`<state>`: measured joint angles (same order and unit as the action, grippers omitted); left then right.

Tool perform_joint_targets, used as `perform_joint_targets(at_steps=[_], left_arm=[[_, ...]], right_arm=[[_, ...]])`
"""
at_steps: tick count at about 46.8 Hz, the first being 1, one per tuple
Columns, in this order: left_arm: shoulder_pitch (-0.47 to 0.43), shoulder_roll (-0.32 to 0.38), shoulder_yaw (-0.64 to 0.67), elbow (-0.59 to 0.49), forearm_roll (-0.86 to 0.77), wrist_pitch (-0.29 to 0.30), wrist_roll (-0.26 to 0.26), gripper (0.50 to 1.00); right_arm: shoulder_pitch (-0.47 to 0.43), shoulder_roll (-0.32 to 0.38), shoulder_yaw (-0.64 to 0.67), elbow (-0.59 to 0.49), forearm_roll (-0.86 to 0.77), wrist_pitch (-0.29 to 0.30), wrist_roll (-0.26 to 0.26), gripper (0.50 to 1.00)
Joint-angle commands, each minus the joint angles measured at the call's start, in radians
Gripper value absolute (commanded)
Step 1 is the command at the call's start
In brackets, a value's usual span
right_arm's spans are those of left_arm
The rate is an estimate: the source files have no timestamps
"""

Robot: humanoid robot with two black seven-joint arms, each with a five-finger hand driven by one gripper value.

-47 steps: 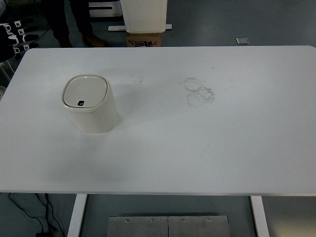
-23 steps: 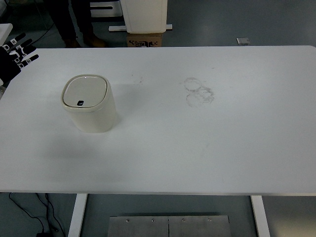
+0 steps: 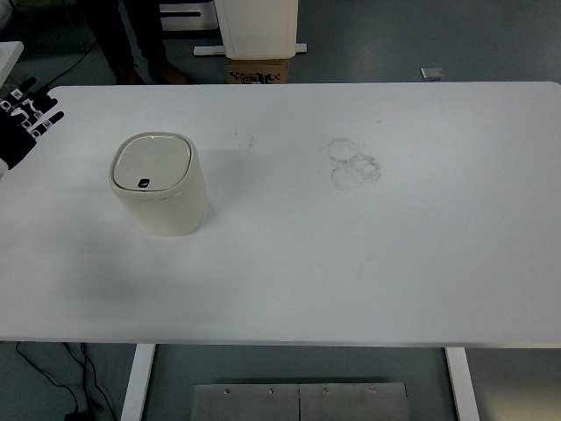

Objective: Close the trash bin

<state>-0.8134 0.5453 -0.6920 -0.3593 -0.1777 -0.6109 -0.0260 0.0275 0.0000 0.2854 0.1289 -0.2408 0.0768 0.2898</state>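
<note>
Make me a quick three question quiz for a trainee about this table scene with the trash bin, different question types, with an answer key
1. True or false: the lid of the trash bin lies flat and shut.
2. Multiple choice: where does the left hand show? A) on the lid; B) at the picture's left edge, apart from the bin; C) by the ring marks.
3. Fill in: faint ring marks stain the white table to the bin's ____.

Key: 1 true; 2 B; 3 right
</note>
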Motion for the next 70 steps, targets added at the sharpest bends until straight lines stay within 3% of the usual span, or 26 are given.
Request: perform_joint_targets(at_steps=[1,70], left_arm=[[0.014,-0.001,0.000,0.000,0.000,0.000,0.000,1.000],[0.039,-0.002,0.002,-0.001,-0.040,0.000,0.000,1.000]], right_arm=[[0.000,0.000,0.000,0.000,0.000,0.000,0.000,0.991],[0.002,0.000,0.000,0.003,-0.002,0.001,0.000,0.991]])
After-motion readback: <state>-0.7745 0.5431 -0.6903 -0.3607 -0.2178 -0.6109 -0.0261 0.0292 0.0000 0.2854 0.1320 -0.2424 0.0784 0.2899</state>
